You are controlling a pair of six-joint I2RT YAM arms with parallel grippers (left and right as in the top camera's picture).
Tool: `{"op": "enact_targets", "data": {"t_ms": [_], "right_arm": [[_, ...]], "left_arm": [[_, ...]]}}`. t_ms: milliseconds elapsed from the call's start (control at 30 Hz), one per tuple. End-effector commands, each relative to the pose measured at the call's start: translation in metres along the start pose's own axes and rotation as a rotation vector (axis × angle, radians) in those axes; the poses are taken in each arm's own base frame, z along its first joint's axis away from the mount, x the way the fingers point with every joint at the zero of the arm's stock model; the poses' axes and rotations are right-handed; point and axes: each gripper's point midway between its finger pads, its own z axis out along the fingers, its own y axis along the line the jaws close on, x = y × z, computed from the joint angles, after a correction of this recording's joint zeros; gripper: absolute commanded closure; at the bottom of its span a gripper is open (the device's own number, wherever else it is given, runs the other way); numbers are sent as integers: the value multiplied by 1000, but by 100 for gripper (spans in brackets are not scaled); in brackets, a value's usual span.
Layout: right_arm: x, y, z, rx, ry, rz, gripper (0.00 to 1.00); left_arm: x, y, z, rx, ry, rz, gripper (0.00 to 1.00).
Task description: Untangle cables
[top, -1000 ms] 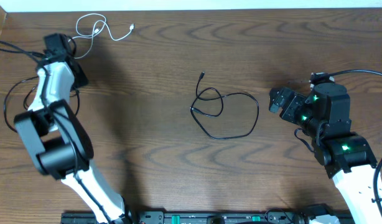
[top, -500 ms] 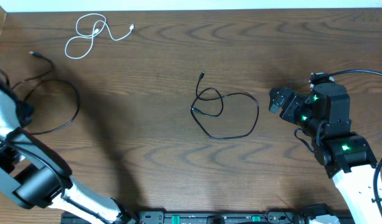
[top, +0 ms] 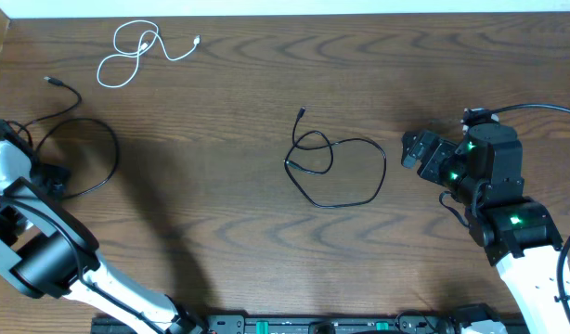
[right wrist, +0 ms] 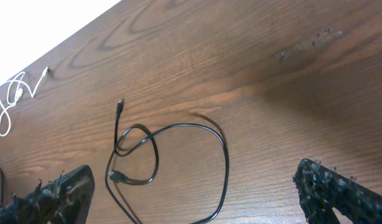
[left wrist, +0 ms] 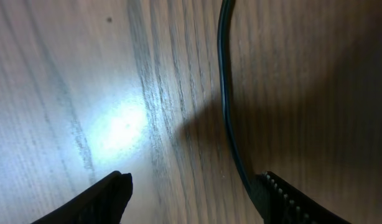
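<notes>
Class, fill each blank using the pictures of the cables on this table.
The far-edge cable is coloured ____. The central cable is coloured ____. The right claw has its jaws standing ____, with nothing held between them.
Missing words: white; black; open.

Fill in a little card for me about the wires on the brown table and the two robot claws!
thin white looped cable: top left in the overhead view, lying alone
thin black cable on the left: one wide loop beside the left arm
thin black cable in the middle: crossing loops, table centre
cables touching each other: no, all three apart
left gripper: open, low over the wood; left cable runs by one finger, not pinched
right gripper: open, empty, facing the middle cable
brown wooden table: holds all three cables
</notes>
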Motion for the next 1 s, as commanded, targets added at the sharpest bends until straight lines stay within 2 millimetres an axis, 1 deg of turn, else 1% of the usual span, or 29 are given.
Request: {"op": "enact_targets", "data": {"t_ms": [0,100,200,267,367,633,667,733,900,967], "right_arm": [[-4,-2,-1,10,-12,8,1],[-4,-2,-1,10,-12,8,1],[-4,-2,-1,10,-12,8,1],[-4,-2,-1,10,-12,8,1],[-4,-2,-1,10,-12,8,1],[-4,-2,-1,10,-12,8,1],[-4,-2,-1,10,-12,8,1],[-4,-2,-1,10,-12,8,1],[-4,-2,-1,10,-12,8,1],[-4,-2,-1,10,-12,8,1]], "left_arm": [[8,2,13,-22,34,-3,32],[9,1,18,-25,39,-2,32],[9,-1,18,-16,41,-2,32],[14,-10,20,36,66,-6,32],[20,-18,24,80,85,-8,32],[31,-16,42,85,78,-8,33],[31,-17,44,90,72,-9,34],[27,-20,44,102,56,-13,41],[18,-26,43,127,21,-19,45],[11,-35,42,164,-4,-25,45]]}}
